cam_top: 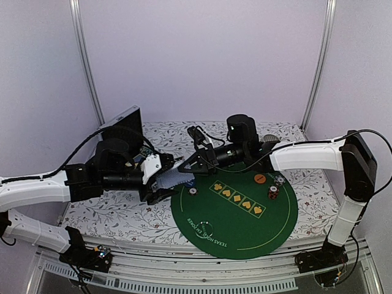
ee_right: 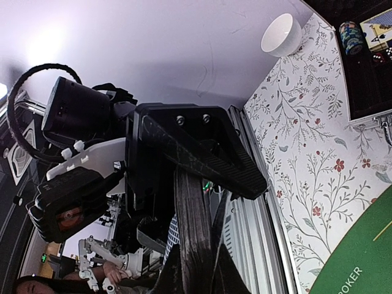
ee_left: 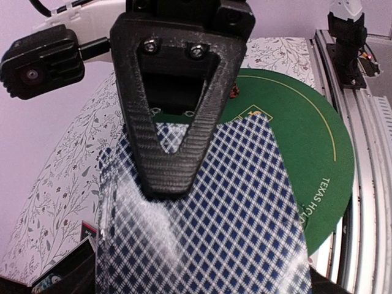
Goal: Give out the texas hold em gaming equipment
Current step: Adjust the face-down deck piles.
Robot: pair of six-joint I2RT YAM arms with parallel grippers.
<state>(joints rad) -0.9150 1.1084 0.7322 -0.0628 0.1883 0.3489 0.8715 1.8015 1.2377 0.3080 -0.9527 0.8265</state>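
"TEXAS HOL…" on green mat (ee_left: 294,122)

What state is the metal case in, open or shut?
Open: the aluminium case shows its black lining, with a chip stack and card inside.

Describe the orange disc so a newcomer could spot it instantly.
Find the round green Texas Hold'em mat on the floral tablecloth. Past its row of yellow suit boxes, toward the mat's far right edge, sits a small cluster; the orange disc is the leftmost piece. It is flat and orange, unlike the pale disc and dark red chip stack beside it.
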